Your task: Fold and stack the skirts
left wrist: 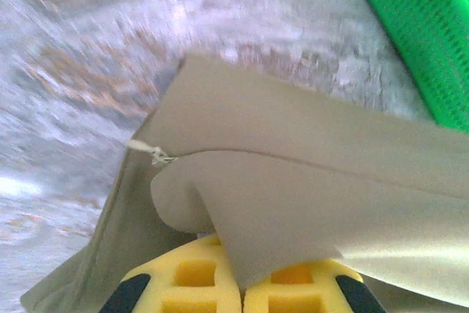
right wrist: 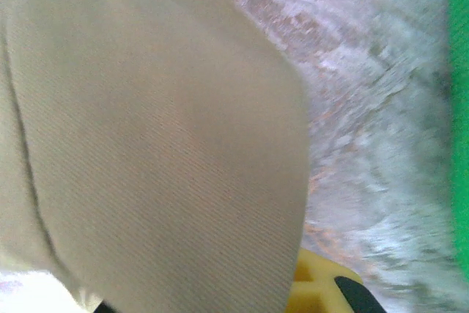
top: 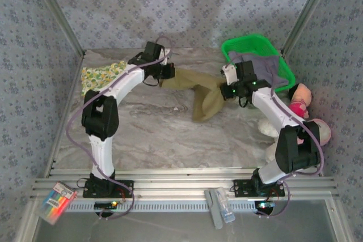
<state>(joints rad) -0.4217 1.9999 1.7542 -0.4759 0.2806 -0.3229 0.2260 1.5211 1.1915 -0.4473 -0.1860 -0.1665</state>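
The plain olive-khaki skirt [top: 199, 93] is stretched between my two grippers over the back of the marble table [top: 153, 134], its middle sagging toward the table. My left gripper [top: 168, 72] is shut on its left end. In the left wrist view, a fold of the skirt [left wrist: 308, 203] is pinched between the yellow fingers [left wrist: 183, 284]. My right gripper [top: 228, 90] is shut on the right end. There the skirt [right wrist: 161, 144] drapes over the jaws, and one yellow finger [right wrist: 319, 287] peeks out. A yellow-green fruit-print skirt [top: 102, 75] lies at the far left. A grey-lavender skirt [top: 266, 69] hangs in the green basket [top: 249, 42].
The green basket [left wrist: 418, 27] stands at the back right, close to the right gripper. Pink plush toys [top: 300, 99] lie along the right edge beside the right arm. A pack of markers [top: 57, 201] rests on the near rail at left. Patterned walls close in the sides.
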